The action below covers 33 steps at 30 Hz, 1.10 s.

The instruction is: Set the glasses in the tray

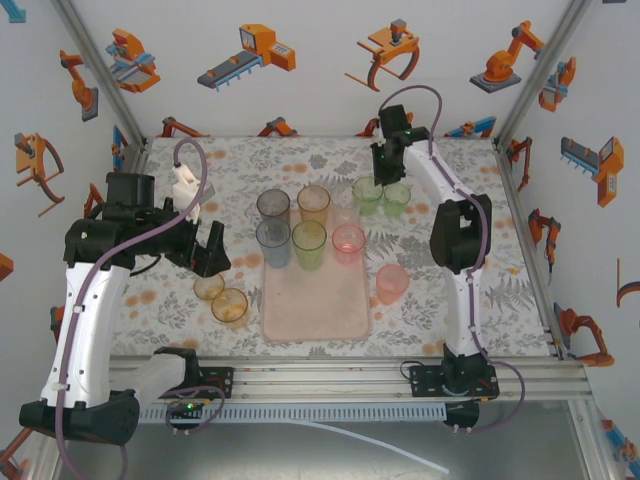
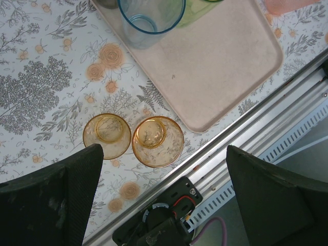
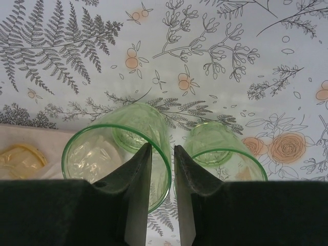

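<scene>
The pale-pink tray [image 1: 330, 305] lies mid-table with grey [image 1: 273, 207], amber [image 1: 313, 203], blue [image 1: 273, 240], yellow-green [image 1: 309, 241] and pink [image 1: 348, 241] glasses standing at its far end. Two green glasses [image 1: 367, 193] [image 1: 397, 197] stand just past its far right corner. My right gripper [image 3: 161, 148] straddles the wall of the left green glass [image 3: 118, 154], one finger inside and one between the two glasses, jaws narrow with a gap still showing. My left gripper [image 2: 164, 149] is wide open above two amber glasses [image 2: 106, 135] [image 2: 158, 141] left of the tray [image 2: 225, 61].
A pink glass [image 1: 392, 283] stands on the table right of the tray. The aluminium rail [image 1: 330, 375] and the arm bases run along the near edge. Patterned walls close in the left, right and back.
</scene>
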Tool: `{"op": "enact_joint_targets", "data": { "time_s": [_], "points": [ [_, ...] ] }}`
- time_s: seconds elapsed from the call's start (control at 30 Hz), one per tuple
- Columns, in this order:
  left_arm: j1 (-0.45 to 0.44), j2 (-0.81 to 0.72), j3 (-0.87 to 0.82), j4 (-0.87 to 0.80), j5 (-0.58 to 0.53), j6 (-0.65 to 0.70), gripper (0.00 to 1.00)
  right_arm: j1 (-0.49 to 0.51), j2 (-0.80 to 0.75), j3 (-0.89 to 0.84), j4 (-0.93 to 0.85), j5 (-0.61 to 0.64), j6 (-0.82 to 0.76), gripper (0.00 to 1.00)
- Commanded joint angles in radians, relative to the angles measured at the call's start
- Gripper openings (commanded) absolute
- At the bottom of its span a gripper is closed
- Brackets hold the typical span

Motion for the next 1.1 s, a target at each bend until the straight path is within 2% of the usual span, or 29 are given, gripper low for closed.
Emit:
{"op": "enact_joint_targets", "data": {
  "time_s": [0.0, 0.57, 1.07],
  "points": [
    [0.007, -0.013, 0.021, 0.003, 0.025, -0.008, 0.97, -0.006, 0.022, 0.05, -0.033, -0.007, -0.017, 0.26],
    [0.007, -0.011, 0.015, 0.009, 0.028, -0.006, 0.97, -0.006, 0.047, 0.049, -0.036, -0.019, -0.016, 0.25],
    [0.007, -0.013, 0.01, 0.011, 0.026, -0.006, 0.97, -0.007, 0.028, 0.053, -0.029, -0.01, -0.023, 0.05]
  ]
}}
